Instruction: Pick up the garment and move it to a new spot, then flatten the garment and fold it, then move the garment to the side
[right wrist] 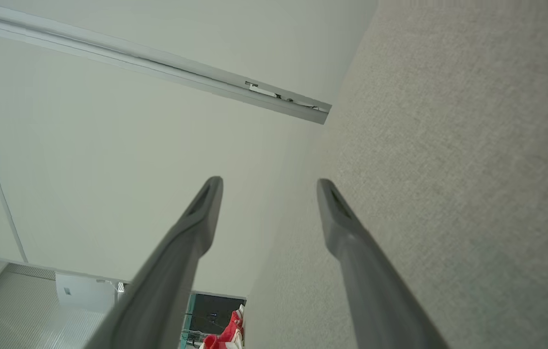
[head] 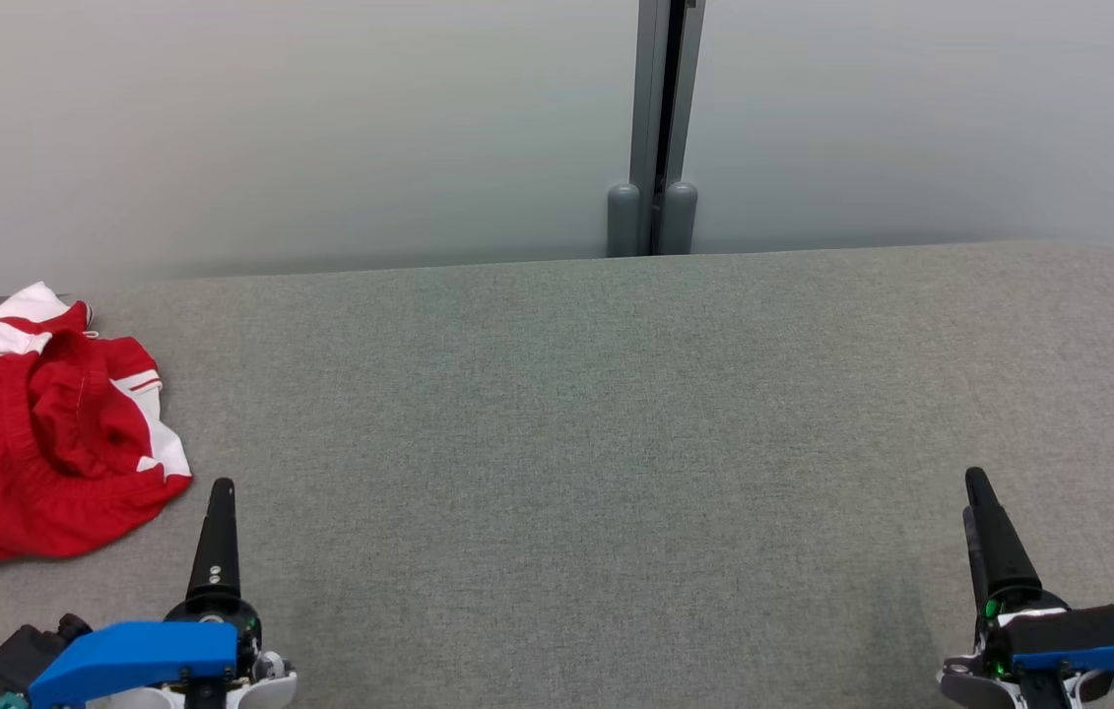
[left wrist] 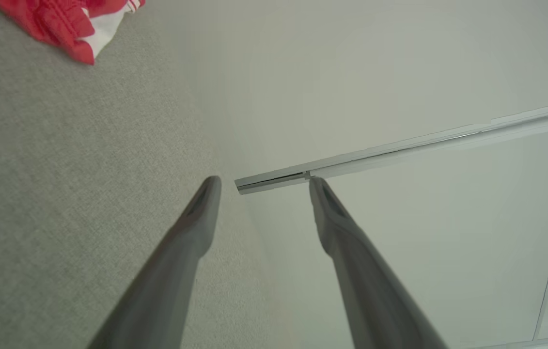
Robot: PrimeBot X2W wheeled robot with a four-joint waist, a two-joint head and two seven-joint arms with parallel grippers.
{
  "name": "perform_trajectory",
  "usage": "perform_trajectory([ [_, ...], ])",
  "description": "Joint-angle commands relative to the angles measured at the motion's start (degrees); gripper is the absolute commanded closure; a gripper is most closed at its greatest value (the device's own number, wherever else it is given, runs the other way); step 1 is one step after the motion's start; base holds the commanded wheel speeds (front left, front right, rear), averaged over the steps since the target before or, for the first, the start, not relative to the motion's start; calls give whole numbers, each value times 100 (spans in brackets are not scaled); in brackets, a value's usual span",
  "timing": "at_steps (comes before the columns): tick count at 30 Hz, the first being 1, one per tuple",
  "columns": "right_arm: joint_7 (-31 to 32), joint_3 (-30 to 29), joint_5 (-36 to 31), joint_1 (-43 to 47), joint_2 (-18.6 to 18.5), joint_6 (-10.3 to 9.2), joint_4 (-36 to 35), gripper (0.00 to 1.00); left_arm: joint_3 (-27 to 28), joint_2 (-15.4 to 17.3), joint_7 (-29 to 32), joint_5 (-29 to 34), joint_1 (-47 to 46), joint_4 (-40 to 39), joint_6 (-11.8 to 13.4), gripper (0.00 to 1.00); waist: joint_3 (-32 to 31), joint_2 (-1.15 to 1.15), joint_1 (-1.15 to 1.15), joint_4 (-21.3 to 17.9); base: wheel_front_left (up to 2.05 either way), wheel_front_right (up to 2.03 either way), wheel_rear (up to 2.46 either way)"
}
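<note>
While both arms sit low, you hold nothing.
One garment (head: 34,433) lies crumpled at the table's (head: 616,443) left edge; left gripper (left wrist: 264,180) and right gripper (right wrist: 269,180) point forward over bare table, jaws apart.

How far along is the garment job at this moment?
Done: nothing visible; the red-and-white garment lies bunched and unfolded at the left edge of the table. In hand: nothing; left gripper and right gripper are open, empty, clear of it. Left: pick up, move, flatten, fold, set aside.
</note>
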Motion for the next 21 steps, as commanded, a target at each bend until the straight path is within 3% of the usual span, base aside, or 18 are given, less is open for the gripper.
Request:
perform_trajectory([
  [1,-73,14,-383,-32,-34,5,-192,0,-93,43,-69,331,-99,-191,50,0,1,0,0,2,0,0,0],
  [8,-228,192,-1494,56,-39,6,-445,0,-344,46,-221,1368,-59,-372,169,0,10,0,0,6,0,0,0],
  [21,-466,332,-2832,160,-47,8,-426,0,-592,54,-461,3069,36,-253,347,0,32,0,0,7,0,0,0],
])
